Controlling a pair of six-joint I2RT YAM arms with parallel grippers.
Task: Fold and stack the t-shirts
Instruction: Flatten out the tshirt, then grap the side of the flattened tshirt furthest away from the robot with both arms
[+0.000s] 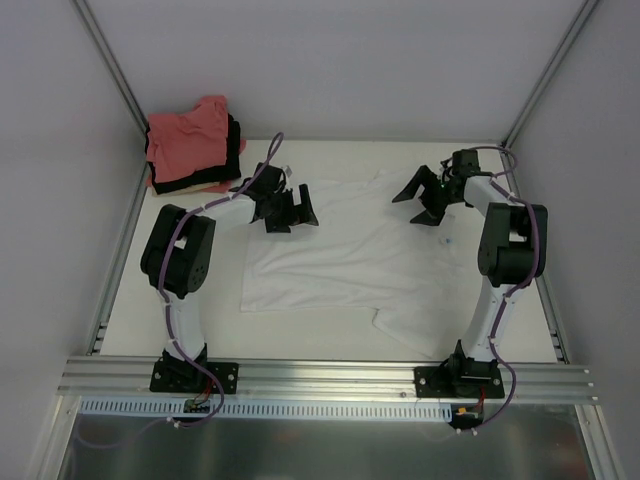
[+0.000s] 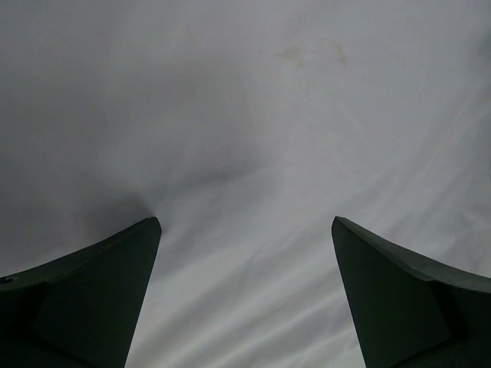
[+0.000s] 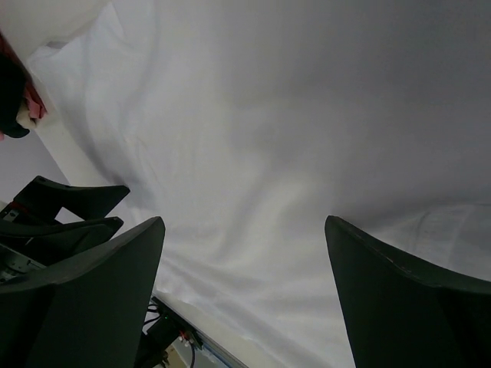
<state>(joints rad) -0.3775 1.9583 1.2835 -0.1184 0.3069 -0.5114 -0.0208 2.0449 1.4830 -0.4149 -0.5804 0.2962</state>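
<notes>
Both pincers wide, nothing in either. White t-shirt [image 1: 340,260] is spread flat mid-table [image 1: 300,335], straight hem edge on the left, one sleeve sticking out far and one near on the right half, so I read the collar end as right. Left gripper [image 1: 290,210] hangs over the far-left part of the cloth; its wrist view is just smooth white fabric between the fingers [image 2: 107,291], no pinch. Right gripper [image 1: 425,195] is over the far-right side by the far sleeve, jaws equally spread above the cloth, with no fold between them. My read: both moving over the far part of the cloth so I can grab it at two points and bring it toward near still spread flat. Can't tell if the tips touch the fabric. Folded stack [image 1: 195,145] sits in the far-left corner, salmon-pink on top, black under it, clear of the working area; the white one goes there once it is folded.
</notes>
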